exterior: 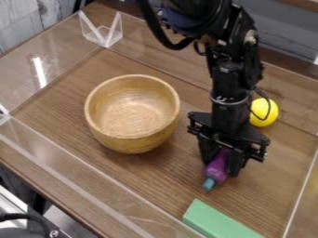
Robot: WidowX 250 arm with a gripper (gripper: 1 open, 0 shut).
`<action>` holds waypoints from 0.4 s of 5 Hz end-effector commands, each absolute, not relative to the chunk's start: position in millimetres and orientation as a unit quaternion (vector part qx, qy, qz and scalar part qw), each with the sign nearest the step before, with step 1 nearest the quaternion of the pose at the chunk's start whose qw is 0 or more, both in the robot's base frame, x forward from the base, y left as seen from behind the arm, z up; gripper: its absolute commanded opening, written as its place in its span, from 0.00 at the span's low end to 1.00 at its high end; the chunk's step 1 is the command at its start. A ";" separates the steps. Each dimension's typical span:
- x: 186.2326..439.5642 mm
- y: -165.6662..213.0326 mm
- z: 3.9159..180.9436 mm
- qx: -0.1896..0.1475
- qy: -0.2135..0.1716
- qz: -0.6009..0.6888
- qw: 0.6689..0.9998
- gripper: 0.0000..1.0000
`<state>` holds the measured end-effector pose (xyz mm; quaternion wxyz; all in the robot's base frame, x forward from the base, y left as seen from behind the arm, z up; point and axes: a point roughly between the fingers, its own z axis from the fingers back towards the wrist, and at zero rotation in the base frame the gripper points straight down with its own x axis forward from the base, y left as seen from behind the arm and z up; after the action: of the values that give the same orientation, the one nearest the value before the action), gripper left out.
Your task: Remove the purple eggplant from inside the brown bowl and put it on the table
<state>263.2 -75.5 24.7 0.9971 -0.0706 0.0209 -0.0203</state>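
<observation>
Step in hand, we judge: setting down. The glossy purple eggplant with blue-green stem tip is outside the round light-brown wooden bowl, low over the dark wood-grain table; contact unclear. Black gripper points downward, jaws clamped on the eggplant. Next we would confirm support, part the jaws and lift straight up.

Clear acrylic walls running along the left and near sides, with glossy edges catching pale light. Beyond, at upper left, a light grey ribbed panel. Dark, cluttered shadow with black cabling at lower left. Soft, diffuse lighting, with whitish glints on the clear plastic.
</observation>
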 end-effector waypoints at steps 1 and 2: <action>272.7 -70.5 31.8 -0.072 0.005 -0.013 0.997 0.00; 274.1 -68.2 31.9 -0.071 0.006 -0.010 0.997 0.00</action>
<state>266.2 -70.9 24.4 0.9972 -0.0703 0.0231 -0.0144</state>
